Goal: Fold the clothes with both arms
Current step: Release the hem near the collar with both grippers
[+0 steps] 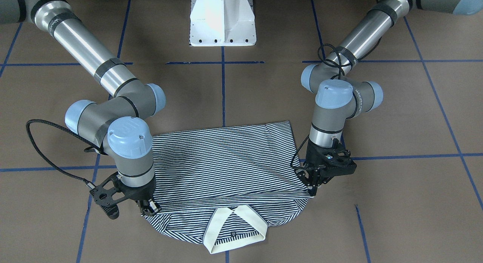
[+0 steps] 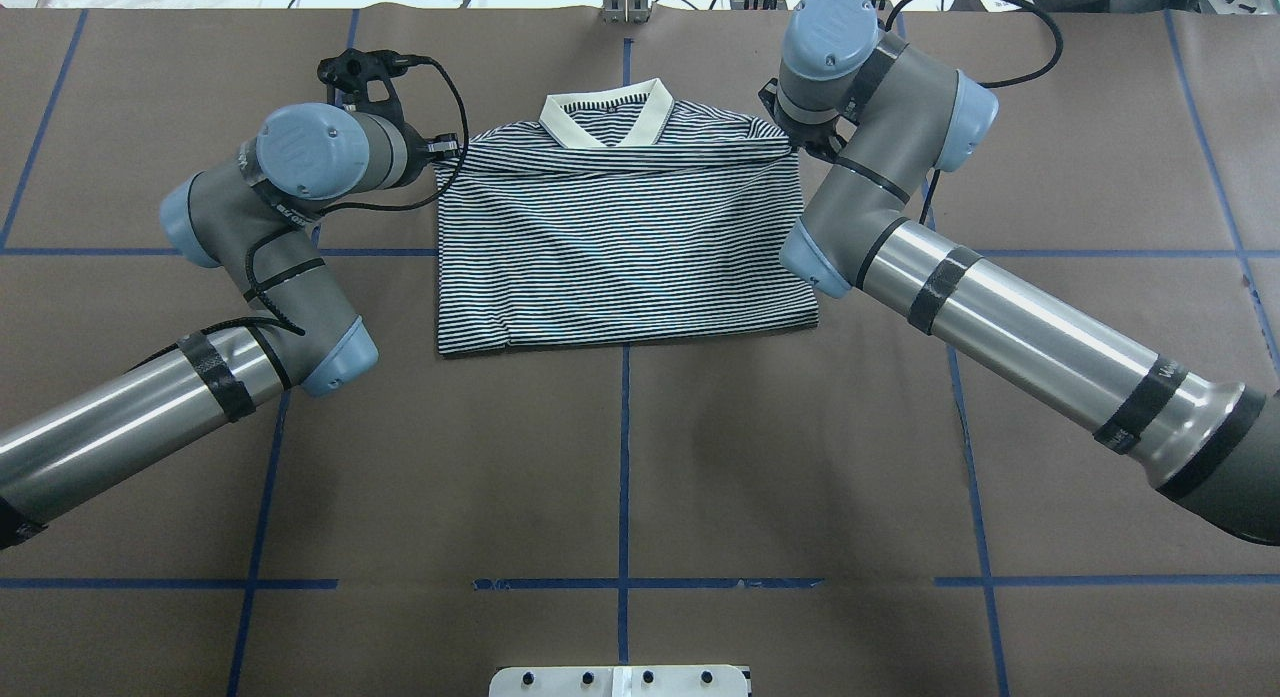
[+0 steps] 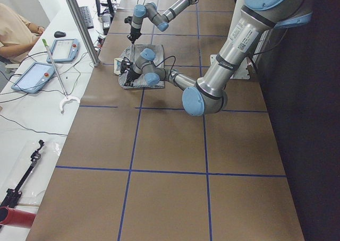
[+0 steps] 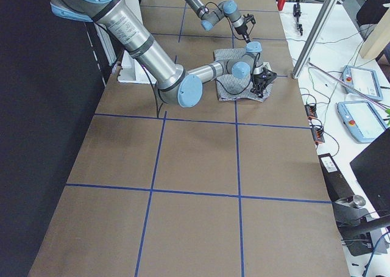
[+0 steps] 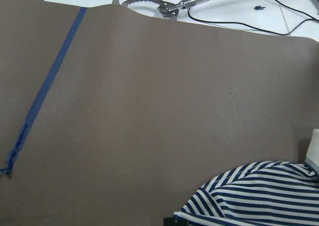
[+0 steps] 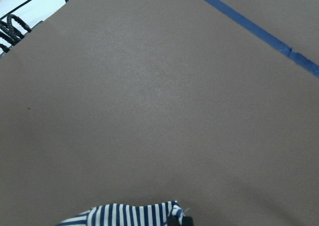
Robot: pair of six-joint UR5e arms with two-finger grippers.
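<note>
The striped polo shirt lies flat on the brown table, its lower half folded up over the chest to just short of the cream collar. In the overhead view the shirt sits at the far middle. My left gripper is shut on the folded layer's corner at one shoulder, and it also shows in the overhead view. My right gripper is shut on the opposite corner, partly hidden under the wrist in the overhead view. Both wrist views show striped cloth at the bottom edge.
The white pedestal base stands behind the shirt on the robot's side. Blue tape lines grid the table. Past the far table edge lie cables, teach pendants and a seated person.
</note>
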